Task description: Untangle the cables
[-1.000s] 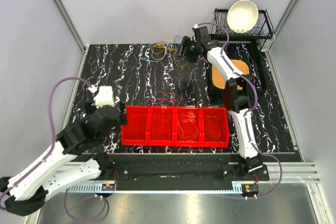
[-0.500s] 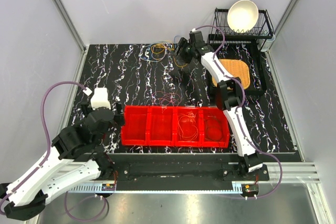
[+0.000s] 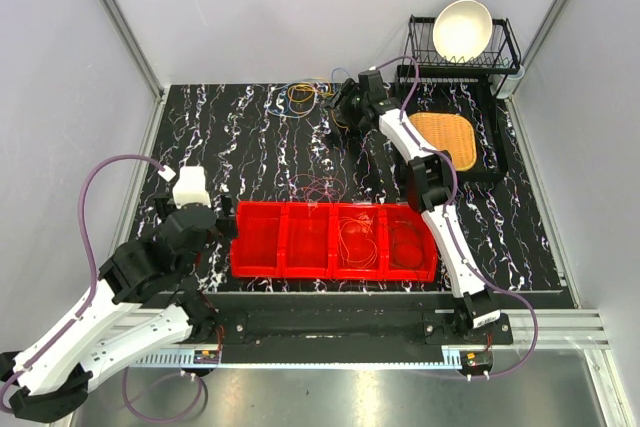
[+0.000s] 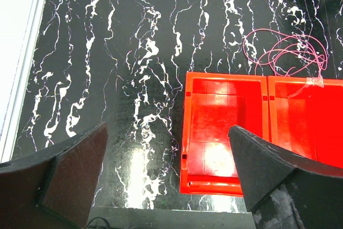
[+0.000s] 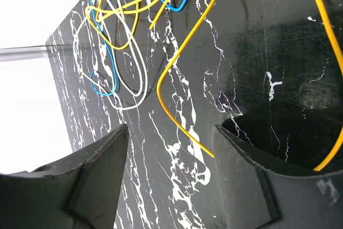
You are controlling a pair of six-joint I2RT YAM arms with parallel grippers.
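Note:
A tangle of yellow, blue and white cables lies at the back of the table. In the right wrist view the loops sit ahead of my right gripper. It is open and empty, and one yellow strand runs between its fingers. From above, the right gripper is just right of the tangle. A pink cable lies at the back edge of the red tray, and it shows in the left wrist view. My left gripper is open and empty, left of the tray.
The red tray has several compartments; one holds an orange cable and one a dark cable. A dish rack with a white bowl stands at the back right, with a woven orange mat in front of it.
My right arm has moved left and down, bringing its gripper closer to the tangle. My left arm drew back a little toward the near left, then held still.

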